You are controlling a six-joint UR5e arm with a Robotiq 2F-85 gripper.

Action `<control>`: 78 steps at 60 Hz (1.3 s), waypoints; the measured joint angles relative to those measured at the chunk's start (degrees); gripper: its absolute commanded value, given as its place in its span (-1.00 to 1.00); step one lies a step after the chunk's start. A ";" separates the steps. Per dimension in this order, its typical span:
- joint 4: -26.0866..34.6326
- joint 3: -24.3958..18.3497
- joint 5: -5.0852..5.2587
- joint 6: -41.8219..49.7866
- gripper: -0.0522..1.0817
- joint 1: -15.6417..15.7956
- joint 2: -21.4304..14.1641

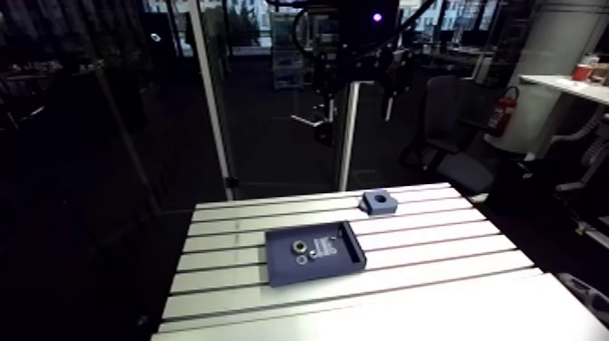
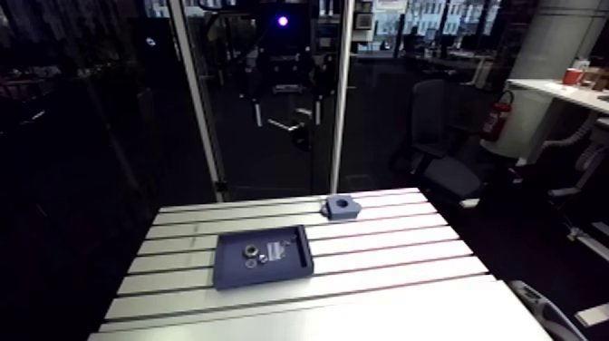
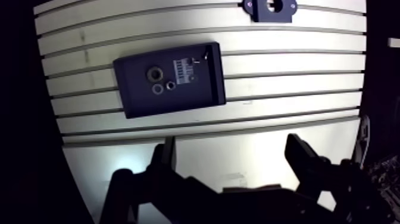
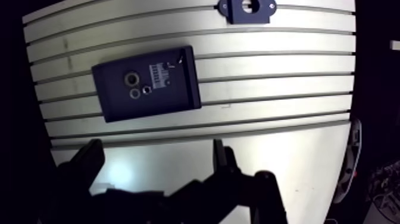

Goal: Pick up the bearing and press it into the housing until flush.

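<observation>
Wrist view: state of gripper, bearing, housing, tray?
Gripper: open, empty, well above the table.
Bearing: lying flat in the tray, not yet picked.
Two smaller rings: loose in the tray beside the bearing.
Tray: flat on the table.
Housing: apart from the tray, bore empty.
</observation>
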 measured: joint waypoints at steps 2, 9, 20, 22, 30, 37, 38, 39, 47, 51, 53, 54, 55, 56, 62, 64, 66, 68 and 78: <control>0.32 -0.14 -0.02 0.12 -0.91 0.26 -0.06; 2.79 -1.36 -0.17 1.13 -0.91 2.39 -0.64; 6.33 -3.15 -0.41 2.55 -0.91 5.48 -1.45; 6.98 -3.47 -0.45 2.81 -0.91 6.06 -1.60; 9.46 -4.72 -0.61 3.82 -0.91 8.24 -2.18; 11.53 -5.76 -0.75 4.67 -0.91 10.07 -2.68; 11.73 -5.86 -0.76 4.74 -0.91 10.24 -2.72; 11.98 -5.97 -0.78 4.84 -0.91 10.45 -2.78; 12.83 -6.38 -0.84 5.20 -0.91 11.24 -2.97; 13.00 -6.44 -0.85 5.27 -0.91 11.39 -3.02; 13.03 -6.45 -0.85 5.29 -0.91 11.44 -3.03; 13.05 -6.44 -0.86 5.30 -0.91 11.46 -3.03; 13.07 -6.45 -0.86 5.31 -0.91 11.47 -3.04; 13.08 -6.45 -0.86 5.31 -0.91 11.48 -3.04; 13.12 -6.40 -0.86 5.34 -0.91 11.48 -3.05; 13.11 -6.37 -0.86 5.35 -0.91 11.46 -3.06; 13.09 -6.33 -0.86 5.35 -0.91 11.44 -3.07; 13.05 -6.28 -0.86 5.35 -0.91 11.42 -3.07; 12.72 -5.81 -0.86 5.36 -0.91 11.28 -3.07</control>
